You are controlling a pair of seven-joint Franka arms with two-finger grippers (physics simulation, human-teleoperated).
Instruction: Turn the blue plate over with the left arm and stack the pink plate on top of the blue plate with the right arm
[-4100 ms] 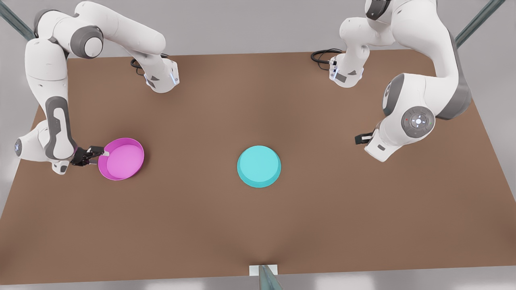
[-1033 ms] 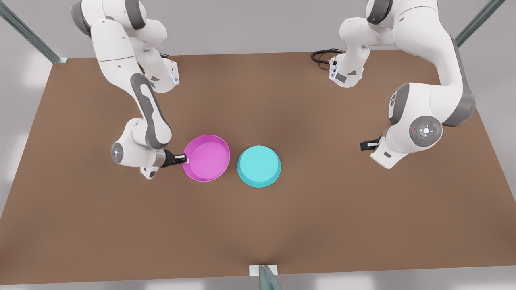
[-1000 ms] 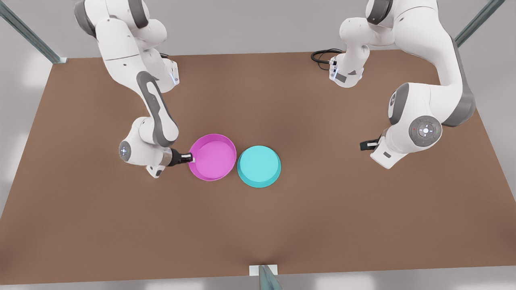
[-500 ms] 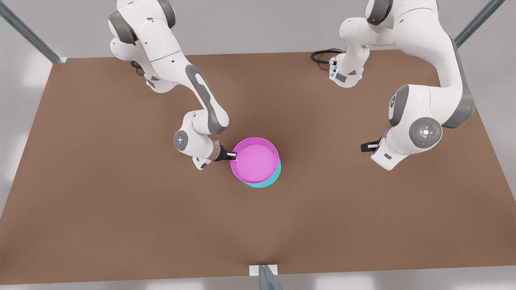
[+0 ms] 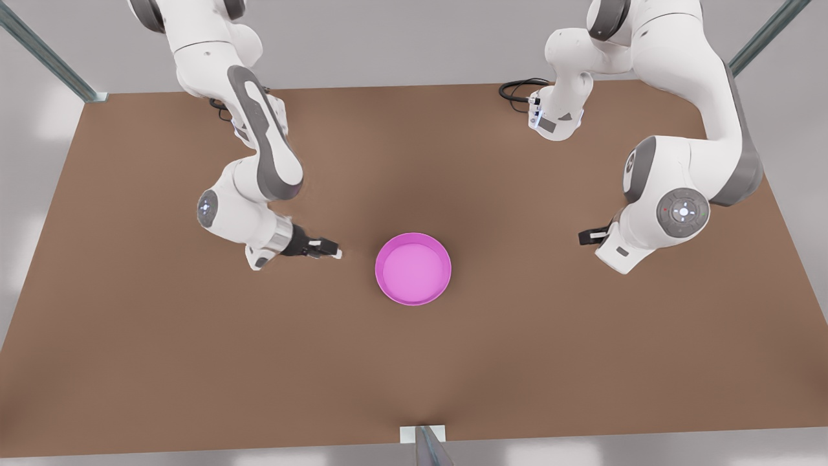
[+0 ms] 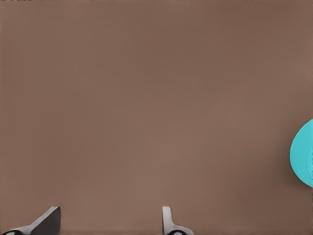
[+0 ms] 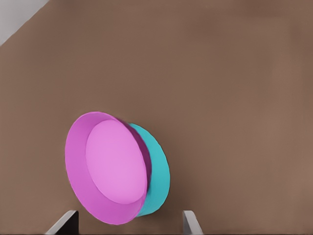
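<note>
The pink plate sits rim-up in the middle of the table, on the blue plate and covering it in the front view. In the right wrist view the pink plate rests on the upside-down blue plate, whose edge shows behind it. My right gripper is open and empty, a short way off the stack toward the front view's left, its fingers spread. My left gripper waits at the front view's right, open, with a sliver of the blue plate at the picture's edge.
The brown table spreads wide around the stack. The arm bases and black cables stand along the far edge. A metal post rises at the near edge.
My right gripper carried the pink plate over the blue plate, let go of it, and drew back toward the front view's left. The left arm stayed put.
</note>
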